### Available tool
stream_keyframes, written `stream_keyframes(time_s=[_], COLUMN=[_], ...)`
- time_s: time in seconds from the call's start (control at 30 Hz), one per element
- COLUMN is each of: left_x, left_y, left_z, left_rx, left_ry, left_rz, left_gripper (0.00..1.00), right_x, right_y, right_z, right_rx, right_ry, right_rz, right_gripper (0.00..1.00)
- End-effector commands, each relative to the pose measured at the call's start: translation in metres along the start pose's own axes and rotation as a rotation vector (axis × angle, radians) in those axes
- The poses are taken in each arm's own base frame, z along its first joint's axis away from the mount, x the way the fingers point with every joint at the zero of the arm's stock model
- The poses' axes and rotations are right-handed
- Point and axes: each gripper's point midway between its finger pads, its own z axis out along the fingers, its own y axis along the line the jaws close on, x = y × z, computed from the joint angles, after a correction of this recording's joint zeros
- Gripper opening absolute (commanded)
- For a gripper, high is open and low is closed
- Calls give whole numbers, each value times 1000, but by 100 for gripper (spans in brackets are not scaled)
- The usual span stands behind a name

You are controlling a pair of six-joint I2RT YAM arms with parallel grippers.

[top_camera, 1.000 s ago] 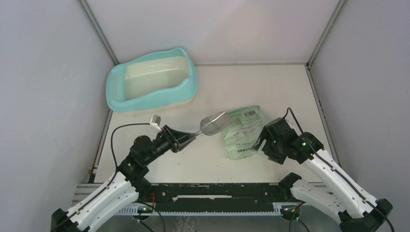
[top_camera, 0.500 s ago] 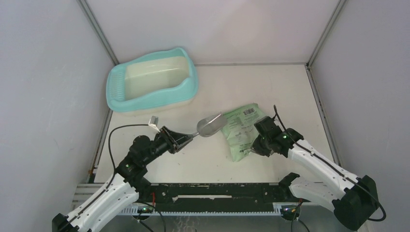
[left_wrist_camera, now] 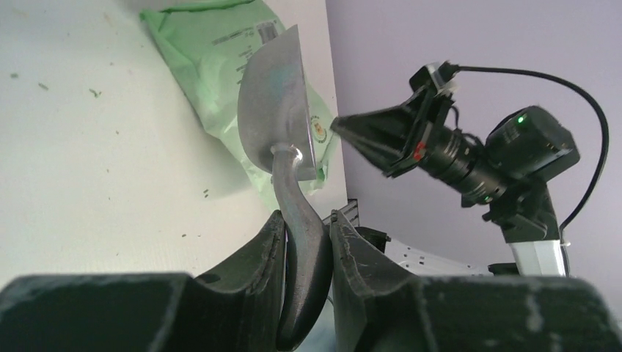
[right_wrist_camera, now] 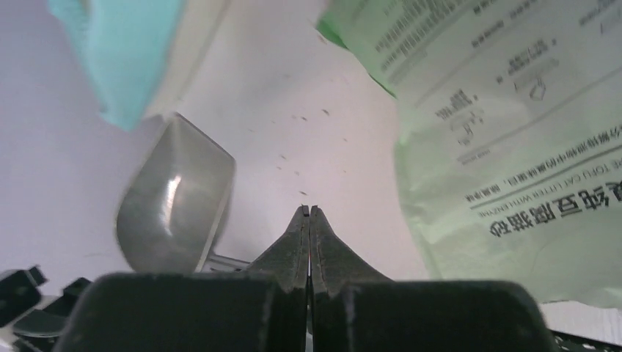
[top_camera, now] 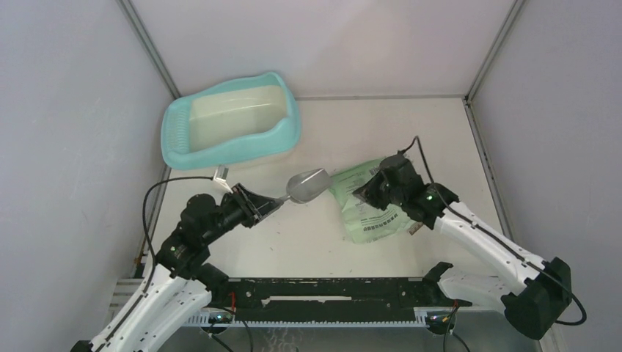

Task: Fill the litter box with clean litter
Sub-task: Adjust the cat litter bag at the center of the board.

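Note:
The turquoise litter box point(top_camera: 176, 141) sits at the back left, and its cream inside shows no granules. A grey metal scoop point(top_camera: 306, 185) hangs over the table, held by its handle in my left gripper point(top_camera: 264, 205). The left wrist view shows the dark handle point(left_wrist_camera: 302, 242) clamped between both fingers, with the scoop's bowl point(left_wrist_camera: 275, 110) tipped up. My right gripper point(top_camera: 361, 192) is shut on nothing, hovering over the left edge of the green litter bag point(top_camera: 374, 213). Its closed tips point(right_wrist_camera: 309, 211) point at the bare table between the scoop point(right_wrist_camera: 176, 213) and the bag point(right_wrist_camera: 499, 125). The litter is hidden in the bag.
Dark crumbs point(right_wrist_camera: 297, 172) are scattered on the white table near the bag. Grey walls close in the left, back and right sides. A black rail point(top_camera: 330, 290) runs along the near edge between the arm bases.
My right gripper has shut and swung back and left over the bag toward the scoop. The left arm has drawn the scoop slightly left.

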Motion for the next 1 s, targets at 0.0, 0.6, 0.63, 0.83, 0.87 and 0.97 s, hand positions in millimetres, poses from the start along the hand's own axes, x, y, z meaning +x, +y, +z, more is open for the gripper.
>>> stream_keyframes(time_s=[0.0,0.6,0.63,0.83,0.87,0.97], left_x=[-7,-20,-19,-15,-15,-14], left_y=[-30,2,4,9,9,8], left_z=[-14,-41,-43,-50,-50,-51], left_rx=[43,-169,-173,-174,-172,-169], left_ry=[22,-51,-51,-53,-51,-47], left_rz=[137,231,227,218,218,217], left_gripper=[17,17,17,17,17,17], right_x=[-37,-45,-46,-57,-62,-76], right_y=[39,34,30,-13,-19,-38], right_z=[-27,84,90,118,118,126], right_rx=[-149,521,560,783,813,899], right_ry=[-61,55,55,128,133,145], right_rz=[-21,-975,-988,-1003,-1003,-976], right_gripper=[0,63,63,59,59,55])
